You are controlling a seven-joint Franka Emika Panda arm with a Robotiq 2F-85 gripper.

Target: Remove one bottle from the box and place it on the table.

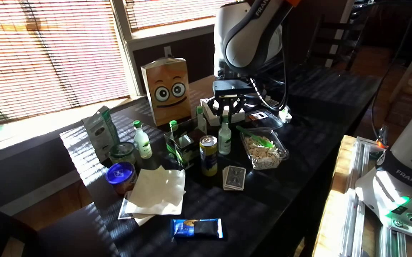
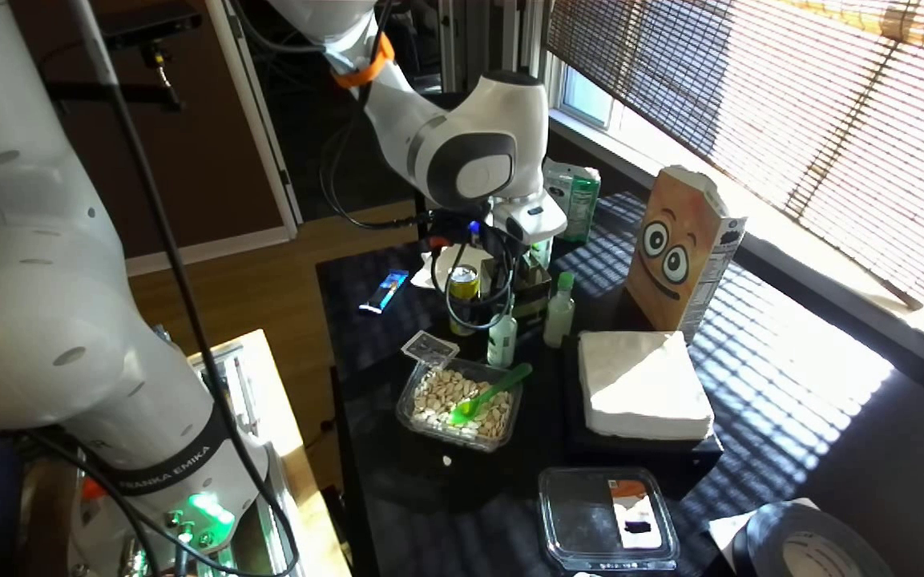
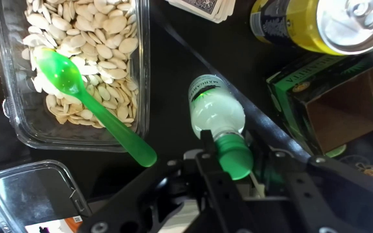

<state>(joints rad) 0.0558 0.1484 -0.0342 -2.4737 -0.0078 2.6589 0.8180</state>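
Our gripper (image 3: 231,139) looms closest in the wrist view, its fingers (image 3: 209,142) on either side of the cap (image 3: 238,158) of the bottle (image 3: 217,113); they clamp it. The bottle is outside the box (image 3: 338,113), beside it and apart, and in an exterior view it looks upright with its base on the counter (image 1: 248,210). We judge this to be the set-down and release. To do it well, we first make sure the base sits flat, then part the fingers slowly and evenly, since so slim a bottle may tip if one side drags. Then we rise straight: toward the box, a swing could catch the can (image 3: 306,22) near it; away from the box, the spoon (image 3: 99,110) in the seed tub (image 3: 143,81).
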